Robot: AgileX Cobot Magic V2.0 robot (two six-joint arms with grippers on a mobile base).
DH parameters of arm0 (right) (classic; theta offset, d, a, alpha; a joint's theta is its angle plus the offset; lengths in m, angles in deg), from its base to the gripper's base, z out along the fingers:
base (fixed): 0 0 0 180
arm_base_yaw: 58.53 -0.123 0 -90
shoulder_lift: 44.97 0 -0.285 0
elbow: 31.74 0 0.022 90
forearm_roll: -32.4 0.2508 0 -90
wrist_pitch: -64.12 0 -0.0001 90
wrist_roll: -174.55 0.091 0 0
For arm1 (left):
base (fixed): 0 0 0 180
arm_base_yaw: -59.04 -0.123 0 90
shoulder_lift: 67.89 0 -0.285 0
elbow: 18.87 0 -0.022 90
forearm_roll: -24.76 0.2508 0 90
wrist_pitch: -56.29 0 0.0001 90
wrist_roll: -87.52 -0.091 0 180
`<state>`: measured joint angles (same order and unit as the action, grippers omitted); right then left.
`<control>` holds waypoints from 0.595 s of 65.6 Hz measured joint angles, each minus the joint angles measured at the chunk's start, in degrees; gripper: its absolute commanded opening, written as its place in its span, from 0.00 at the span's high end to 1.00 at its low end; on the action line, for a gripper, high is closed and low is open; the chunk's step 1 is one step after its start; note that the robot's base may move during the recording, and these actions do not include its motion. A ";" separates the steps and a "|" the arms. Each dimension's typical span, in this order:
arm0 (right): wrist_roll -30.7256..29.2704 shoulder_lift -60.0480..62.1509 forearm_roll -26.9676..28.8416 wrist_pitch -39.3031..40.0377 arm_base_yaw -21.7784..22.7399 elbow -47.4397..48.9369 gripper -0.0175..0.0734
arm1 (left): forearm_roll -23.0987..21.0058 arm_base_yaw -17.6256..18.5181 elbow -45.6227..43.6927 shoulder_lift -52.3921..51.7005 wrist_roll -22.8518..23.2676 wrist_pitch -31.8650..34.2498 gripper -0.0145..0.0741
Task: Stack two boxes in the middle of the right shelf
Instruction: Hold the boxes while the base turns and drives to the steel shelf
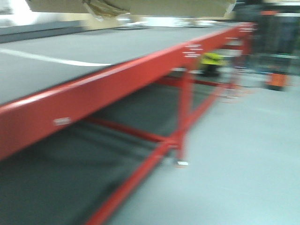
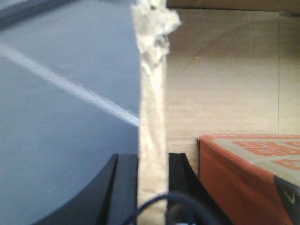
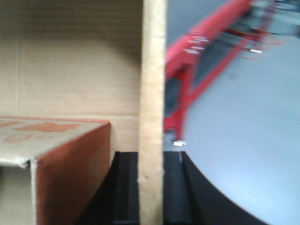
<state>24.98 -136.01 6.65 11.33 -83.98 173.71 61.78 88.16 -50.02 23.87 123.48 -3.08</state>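
An open tan cardboard box (image 1: pixel 140 7) hangs between my two arms; only its underside, with torn tape, shows at the top of the front view. My left gripper (image 2: pixel 151 161) is shut on the box's left wall (image 2: pixel 152 108), which has a ragged tape end on top. My right gripper (image 3: pixel 151 159) is shut on the opposite wall (image 3: pixel 153 84). Inside the box lies an orange-sided printed carton (image 2: pixel 248 173), also seen in the right wrist view (image 3: pixel 61 159). The right shelf middle is out of view.
A long red-framed rack (image 1: pixel 93 93) with a grey top deck (image 1: pixel 93 51) and a lower level runs diagonally below the box. Pale grey floor (image 1: pixel 243 154) spreads to the right. Blurred racks and a yellow object (image 1: pixel 211 58) stand far back.
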 measured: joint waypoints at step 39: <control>0.00 0.00 -0.21 0.00 0.00 0.00 0.97 | 0.00 0.00 0.00 0.00 0.00 0.11 0.96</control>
<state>24.98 -136.01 6.44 11.33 -83.98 173.71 61.78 88.16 -50.02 23.87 123.48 -2.98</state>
